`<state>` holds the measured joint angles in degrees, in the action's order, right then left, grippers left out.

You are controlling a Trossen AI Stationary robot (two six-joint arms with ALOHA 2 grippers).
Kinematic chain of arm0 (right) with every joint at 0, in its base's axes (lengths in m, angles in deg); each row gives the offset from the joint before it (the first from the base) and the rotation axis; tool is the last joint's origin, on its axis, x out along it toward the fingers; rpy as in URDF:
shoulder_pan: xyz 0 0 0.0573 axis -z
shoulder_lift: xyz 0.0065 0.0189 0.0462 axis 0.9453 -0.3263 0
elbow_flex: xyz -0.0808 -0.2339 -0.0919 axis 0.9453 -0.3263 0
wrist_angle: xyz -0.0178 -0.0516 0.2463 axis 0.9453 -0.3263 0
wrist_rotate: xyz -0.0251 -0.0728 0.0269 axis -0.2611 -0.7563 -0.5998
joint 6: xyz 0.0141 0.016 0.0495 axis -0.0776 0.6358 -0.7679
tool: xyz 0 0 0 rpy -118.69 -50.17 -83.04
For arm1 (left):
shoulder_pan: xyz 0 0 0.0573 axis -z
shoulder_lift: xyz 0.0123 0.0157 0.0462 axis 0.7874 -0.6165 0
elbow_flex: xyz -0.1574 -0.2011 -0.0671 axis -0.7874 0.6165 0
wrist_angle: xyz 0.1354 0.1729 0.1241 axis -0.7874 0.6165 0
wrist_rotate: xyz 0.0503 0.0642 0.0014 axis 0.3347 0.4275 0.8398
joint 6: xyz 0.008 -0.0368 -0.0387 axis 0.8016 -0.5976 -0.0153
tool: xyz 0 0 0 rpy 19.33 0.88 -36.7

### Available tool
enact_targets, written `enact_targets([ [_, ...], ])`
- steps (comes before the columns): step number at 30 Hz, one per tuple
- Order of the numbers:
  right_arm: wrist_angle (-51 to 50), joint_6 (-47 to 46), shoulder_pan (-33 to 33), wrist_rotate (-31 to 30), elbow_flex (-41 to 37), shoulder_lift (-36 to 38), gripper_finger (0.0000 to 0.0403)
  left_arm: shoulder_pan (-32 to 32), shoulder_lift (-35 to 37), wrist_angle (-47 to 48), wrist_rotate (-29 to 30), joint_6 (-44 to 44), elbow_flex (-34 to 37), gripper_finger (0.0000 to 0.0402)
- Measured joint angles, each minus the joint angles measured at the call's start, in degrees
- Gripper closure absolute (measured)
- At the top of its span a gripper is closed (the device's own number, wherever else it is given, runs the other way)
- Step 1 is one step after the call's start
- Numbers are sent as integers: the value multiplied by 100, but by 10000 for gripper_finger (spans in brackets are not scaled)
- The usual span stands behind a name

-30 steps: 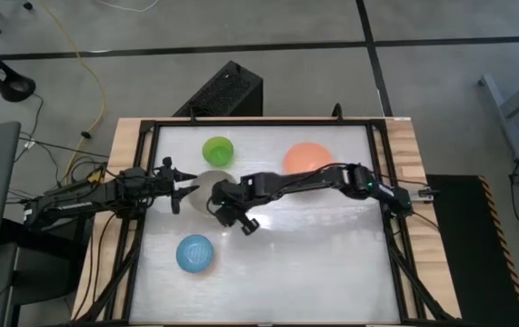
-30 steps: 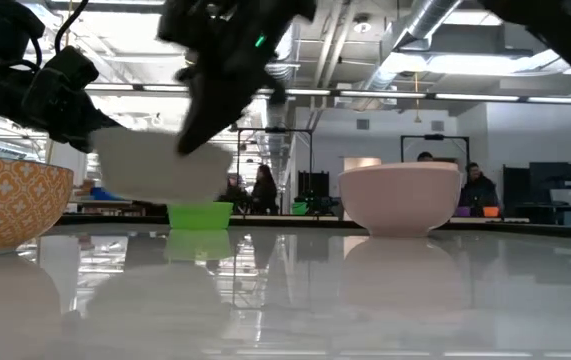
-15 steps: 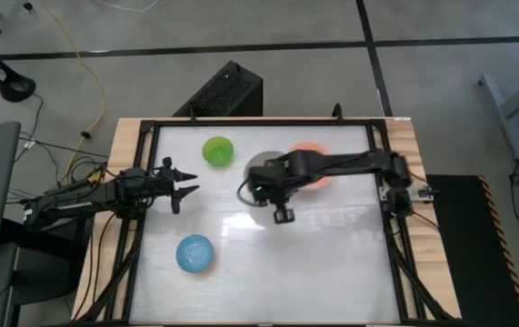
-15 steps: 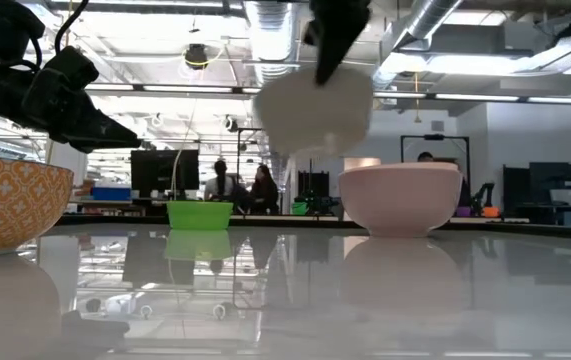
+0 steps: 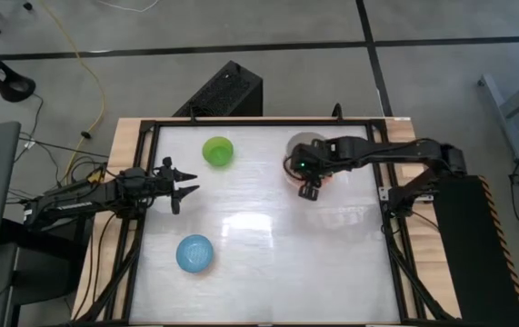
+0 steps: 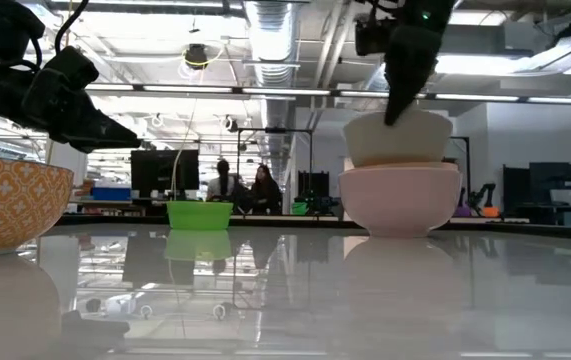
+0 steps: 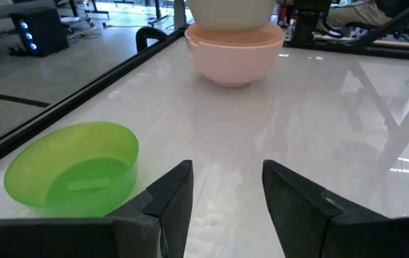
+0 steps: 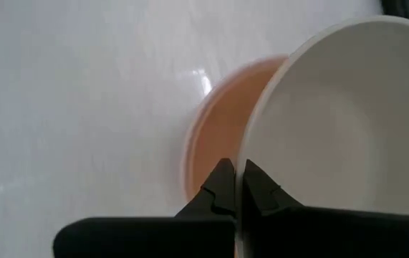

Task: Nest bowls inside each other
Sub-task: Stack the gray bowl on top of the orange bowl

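A cream-white bowl point(image 6: 397, 138) hangs level over a salmon-pink bowl point(image 6: 400, 198) at the table's far right, its lower part down inside the pink rim. My right gripper point(image 6: 395, 116) is shut on it from above. In the right wrist view the pink bowl point(image 8: 203, 136) shows under the cream one. A bright-green bowl point(image 5: 218, 151) stands on its base at the far left. My left gripper point(image 5: 184, 186) waits open at the left edge, touching nothing. My right gripper holds the cream-white bowl by its rim point(image 8: 247, 154), one finger inside the bowl and one outside. The fingers slant down from above. The bowl sits upright and level in the pink bowl's mouth; whether it rests on the pink bowl I cannot tell.
A light-blue bowl point(image 5: 194, 253) stands near the front left; in the low view its outer wall point(image 6: 10, 200) shows orange-patterned, close by. A black frame point(image 5: 145, 127) borders the white tabletop. Free room lies across the middle and near right.
My right gripper has carried the cream-white bowl from beside my left gripper toward the table's right and far edge, rising and rolling its wrist. The bowl, tilted on the way, now stands level over the pink bowl.
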<state>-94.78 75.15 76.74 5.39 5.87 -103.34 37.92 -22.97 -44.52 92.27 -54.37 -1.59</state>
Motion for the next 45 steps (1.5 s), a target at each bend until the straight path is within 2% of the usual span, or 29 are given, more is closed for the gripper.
enact_targets([
  [5,27,-89,-104,-184,-181,-22,396,0,0,0,0,1,-1,244],
  [14,44,-100,-271,-543,-181,-556,396,0,0,0,-2,-1,-2,244],
  [23,81,-106,-153,-575,-185,-826,396,0,0,0,0,1,0,244],
  [35,-4,-539,-162,-572,-171,-768,322,0,0,2,-2,-1,-1,244],
  [45,-940,-805,-162,-530,558,-762,285,0,0,2,0,-1,0,244],
])
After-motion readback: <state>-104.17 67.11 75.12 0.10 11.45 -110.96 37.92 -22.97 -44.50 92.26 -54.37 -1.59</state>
